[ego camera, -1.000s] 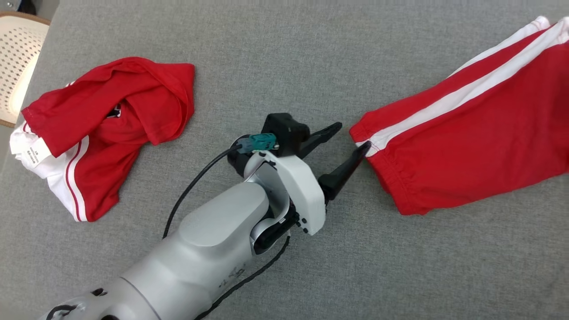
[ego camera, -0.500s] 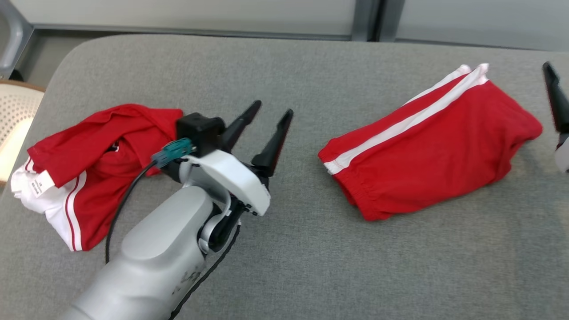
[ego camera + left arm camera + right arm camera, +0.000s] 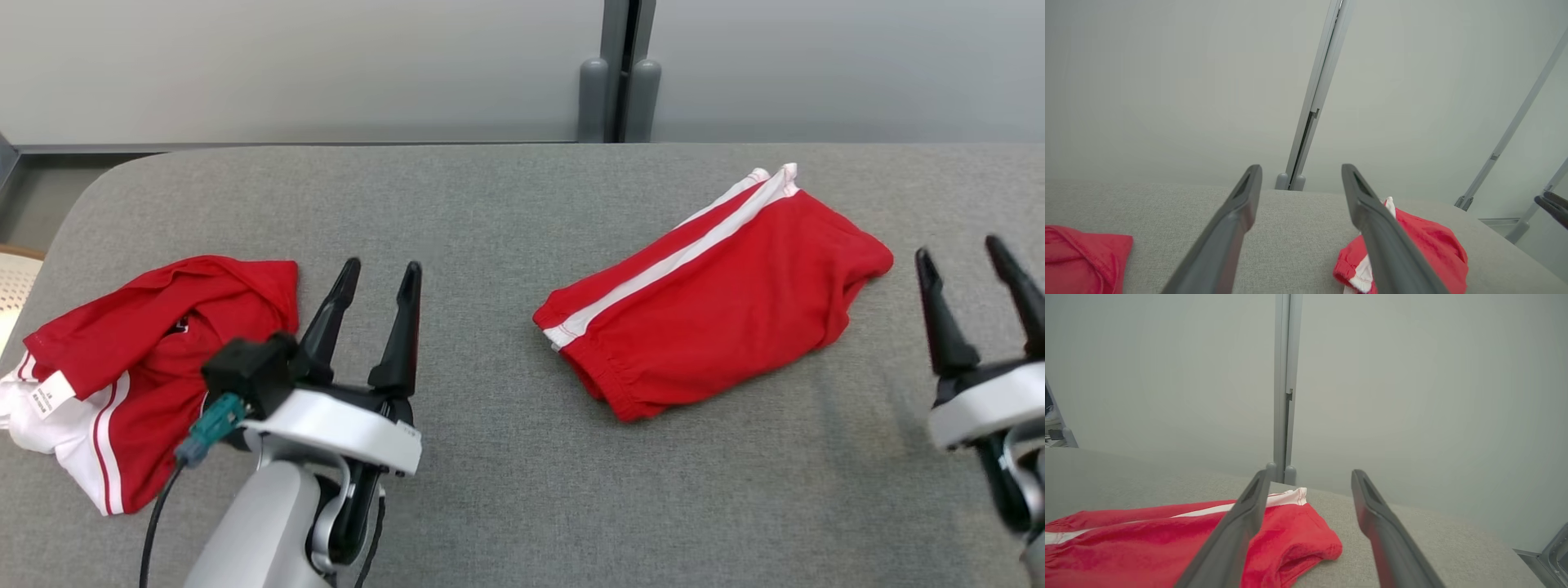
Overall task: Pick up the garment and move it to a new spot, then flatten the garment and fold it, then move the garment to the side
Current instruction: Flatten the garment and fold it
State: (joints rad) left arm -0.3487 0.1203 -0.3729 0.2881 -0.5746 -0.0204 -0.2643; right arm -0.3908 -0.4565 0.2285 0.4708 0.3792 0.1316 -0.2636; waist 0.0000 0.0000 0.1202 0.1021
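Observation:
A red garment [image 3: 718, 302] with a white side stripe lies folded on the grey padded table [image 3: 490, 204], right of centre. It also shows in the left wrist view [image 3: 1425, 241] and the right wrist view [image 3: 1167, 543]. My left gripper [image 3: 382, 265] stands open and empty well to its left, fingers pointing at the far wall [image 3: 1301, 167]. To the garment's right, my right gripper [image 3: 957, 247] is open and empty too [image 3: 1311, 473]. Neither gripper touches the folded garment.
A second red and white garment [image 3: 147, 367] lies crumpled at the table's left end, just left of my left gripper [image 3: 1081, 253]. A pale wall with a grey post [image 3: 618, 73] runs behind the table. A chair edge [image 3: 8, 278] shows at far left.
The head camera has tilted up and turned. My open left gripper has pulled back from the folded garment's corner to the left. The right gripper has come into view at the right.

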